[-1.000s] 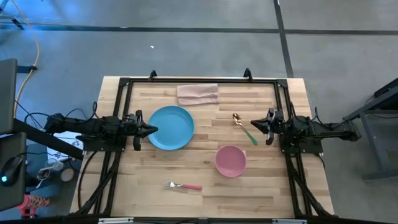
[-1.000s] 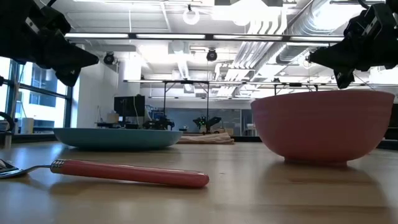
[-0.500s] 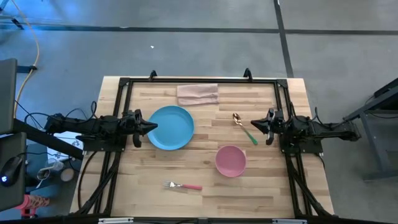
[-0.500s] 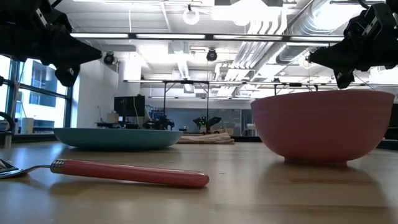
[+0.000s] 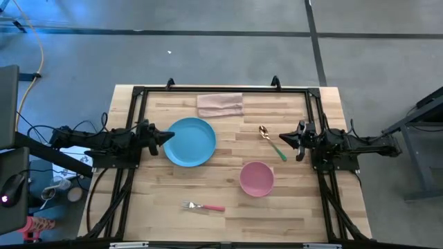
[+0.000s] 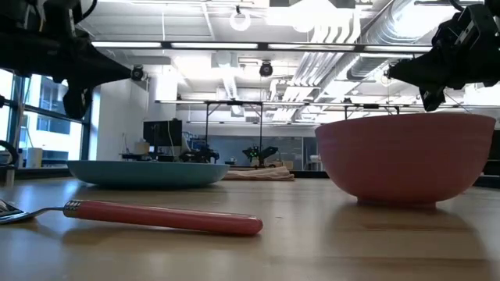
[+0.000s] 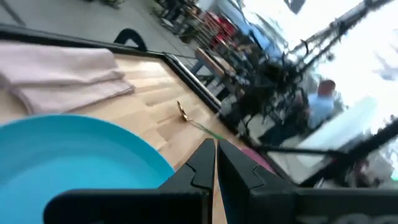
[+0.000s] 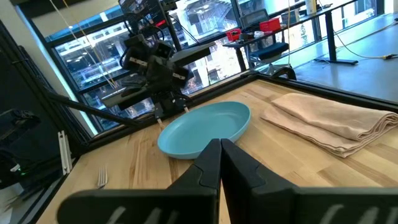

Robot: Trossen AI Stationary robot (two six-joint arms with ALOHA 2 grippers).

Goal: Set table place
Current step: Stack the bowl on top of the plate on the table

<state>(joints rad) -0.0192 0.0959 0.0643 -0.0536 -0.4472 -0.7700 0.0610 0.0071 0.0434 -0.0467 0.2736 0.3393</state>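
Note:
The light-blue plate (image 5: 190,142) lies flat on the table (image 5: 304,214), left of centre. The pink bowl (image 5: 257,178) stands to its near right. The spoon (image 5: 272,143) with the green handle lies right of the plate. The fork (image 5: 203,206) with the pink handle lies near the front edge. My left gripper (image 5: 168,135) is shut and empty, in the air just over the plate's left rim. It also shows in the low view (image 6: 125,72), well above the plate (image 6: 148,173). My right gripper (image 5: 282,139) is shut and empty, in the air beside the spoon's handle end.
A folded pinkish-beige cloth (image 5: 219,104) lies at the far edge behind the plate. Black rail frames run along the table's left (image 5: 131,173) and right (image 5: 325,200) sides. Bare wood shows between plate, bowl and fork.
My left gripper has gone a little toward the table's far edge along the plate's left rim, has risen slightly and has turned about its own axis, staying shut. My right gripper and the tableware have kept still.

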